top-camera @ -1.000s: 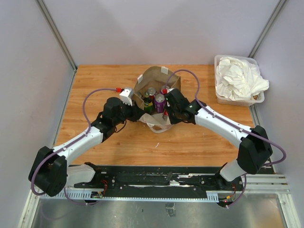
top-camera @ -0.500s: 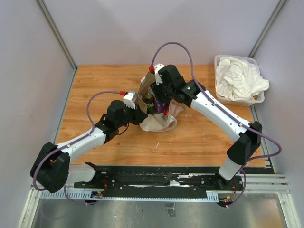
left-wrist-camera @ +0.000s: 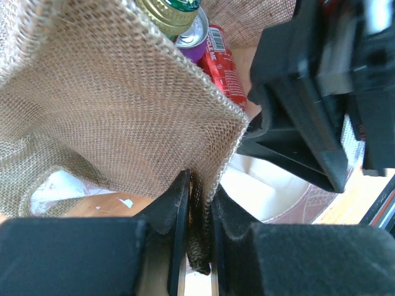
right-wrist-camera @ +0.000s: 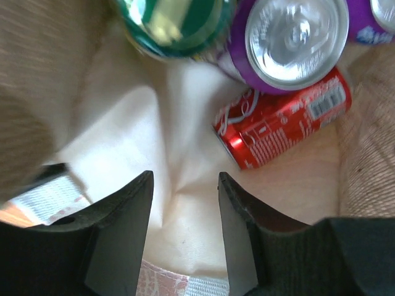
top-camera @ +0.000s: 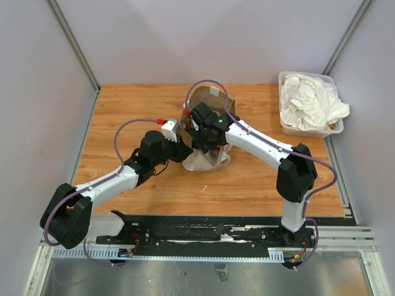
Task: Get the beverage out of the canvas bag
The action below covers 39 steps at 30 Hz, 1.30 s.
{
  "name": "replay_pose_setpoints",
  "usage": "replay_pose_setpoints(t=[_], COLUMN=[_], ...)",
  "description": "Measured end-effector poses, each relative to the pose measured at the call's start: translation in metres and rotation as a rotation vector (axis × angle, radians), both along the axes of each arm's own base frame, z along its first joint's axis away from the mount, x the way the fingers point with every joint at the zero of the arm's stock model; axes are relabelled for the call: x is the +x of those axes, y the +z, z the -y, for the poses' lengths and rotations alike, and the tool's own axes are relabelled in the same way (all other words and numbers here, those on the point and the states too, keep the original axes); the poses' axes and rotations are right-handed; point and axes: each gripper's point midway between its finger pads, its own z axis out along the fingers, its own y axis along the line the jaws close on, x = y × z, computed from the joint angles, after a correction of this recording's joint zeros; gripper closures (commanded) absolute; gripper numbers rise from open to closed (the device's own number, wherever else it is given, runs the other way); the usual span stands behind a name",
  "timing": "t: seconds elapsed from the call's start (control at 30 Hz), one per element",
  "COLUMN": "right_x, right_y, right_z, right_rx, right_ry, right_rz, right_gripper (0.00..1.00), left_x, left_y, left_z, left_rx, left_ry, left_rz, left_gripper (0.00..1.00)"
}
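The left hand (left-wrist-camera: 199, 203) is clamped on the canvas bag (left-wrist-camera: 123, 92) rim, and the right hand (right-wrist-camera: 185, 185) is spread apart inside its mouth.
The bag stands mid-counter (top-camera: 123, 105), mouth up. Inside, a red can (right-wrist-camera: 281, 120) lies on its side, slanted, showing a barcode and "…CLE Me". A purple can (right-wrist-camera: 296, 37) and a green bottle (right-wrist-camera: 173, 21) stand upright.

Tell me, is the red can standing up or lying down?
Lying down. The red can rests on its side inside the canvas bag, beside the purple can whose top faces the camera.
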Motion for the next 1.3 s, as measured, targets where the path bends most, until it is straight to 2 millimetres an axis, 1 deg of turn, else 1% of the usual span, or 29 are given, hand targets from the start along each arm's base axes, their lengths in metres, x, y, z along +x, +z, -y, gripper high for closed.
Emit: replay_pose_setpoints(t=[0.03, 0.07, 0.1, 0.13, 0.17, 0.27, 0.47, 0.67, 0.7, 0.73, 0.87, 1.03, 1.2, 1.23, 1.3], right_x=[-0.002, -0.004, -0.007, -0.01, -0.013, -0.018, -0.014, -0.004, -0.002, 0.0, 0.003, 0.013, 0.021, 0.022, 0.025], right_y=[-0.006, -0.011, -0.017, -0.023, -0.028, -0.034, -0.036, -0.038, -0.036, -0.041, -0.052, -0.06, -0.062, -0.062, -0.062], right_z=[0.005, 0.009, 0.015, 0.02, 0.024, 0.033, 0.04, 0.041, 0.04, 0.04, 0.041, 0.046, 0.055, 0.057, 0.06], right_rx=[-0.014, -0.028, -0.046, -0.062, -0.074, -0.098, -0.109, -0.12, -0.116, -0.131, -0.156, -0.184, -0.217, -0.226, -0.236], right_ry=[-0.025, -0.046, -0.074, -0.098, -0.126, -0.194, -0.311, -0.392, -0.403, -0.411, -0.434, -0.495, -0.549, -0.559, -0.572], right_rz=[-0.01, -0.018, -0.031, -0.044, -0.052, -0.065, -0.045, -0.019, -0.011, -0.014, -0.011, 0.035, 0.091, 0.105, 0.122], right_gripper=[0.48, 0.4, 0.24, 0.11, 0.01, 0.02, 0.02, 0.02, 0.02, 0.02, 0.02, 0.02, 0.0, 0.01, 0.07], left_x=[0.0, -0.001, -0.001, -0.002, -0.003, -0.005, -0.007, -0.008, -0.008, -0.008, -0.009, -0.008, -0.007, -0.007, -0.007], left_y=[0.001, 0.002, 0.003, 0.005, 0.006, 0.011, 0.01, 0.01, 0.011, 0.011, 0.01, 0.011, 0.012, 0.012, 0.012], left_z=[-0.001, -0.002, -0.003, -0.005, -0.006, -0.009, -0.011, -0.013, -0.014, -0.014, -0.015, -0.015, -0.016, -0.016, -0.016], left_rx=[0.0, 0.001, 0.001, 0.002, 0.003, 0.001, 0.009, 0.018, 0.019, 0.02, 0.027, 0.031, 0.035, 0.036, 0.039], left_ry=[0.003, 0.006, 0.012, 0.018, 0.022, 0.028, 0.032, 0.038, 0.04, 0.041, 0.042, 0.045, 0.048, 0.049, 0.048], left_rz=[0.001, 0.004, 0.007, 0.01, 0.012, 0.019, 0.01, 0.007, 0.006, 0.006, -0.001, 0.002, 0.005, 0.005, 0.008], left_gripper=[1.0, 1.0, 0.99, 0.99, 0.99, 0.99, 1.0, 1.0, 1.0, 1.0, 1.0, 0.99, 1.0, 1.0, 0.99])
